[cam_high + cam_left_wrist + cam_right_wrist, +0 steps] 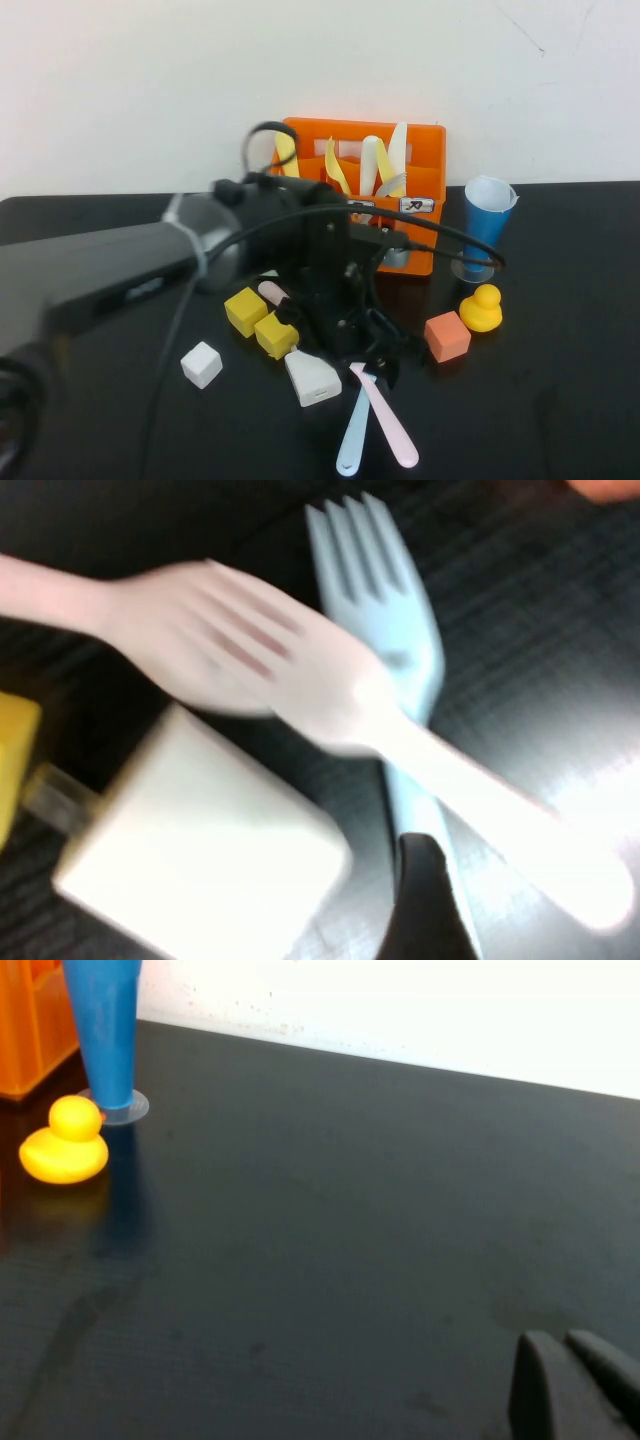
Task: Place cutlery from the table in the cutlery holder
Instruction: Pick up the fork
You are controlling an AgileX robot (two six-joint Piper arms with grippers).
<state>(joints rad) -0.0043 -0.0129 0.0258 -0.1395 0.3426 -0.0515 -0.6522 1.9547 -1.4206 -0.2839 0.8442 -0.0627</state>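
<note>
The light-blue fork and the pale-pink fork lie on the black table near its front, with the pink one crossing over the blue one in the left wrist view. My left gripper hangs just above their head ends, open and empty. Only one dark fingertip shows, beside the blue handle. The orange cutlery holder stands at the back with several pale pieces in it. My right gripper is shut and empty, low over bare table, and is out of the high view.
A white block lies right beside the forks. Two yellow cubes, a white cube, an orange cube, a yellow duck and a blue cone cup stand around. The left arm crosses the table's left half.
</note>
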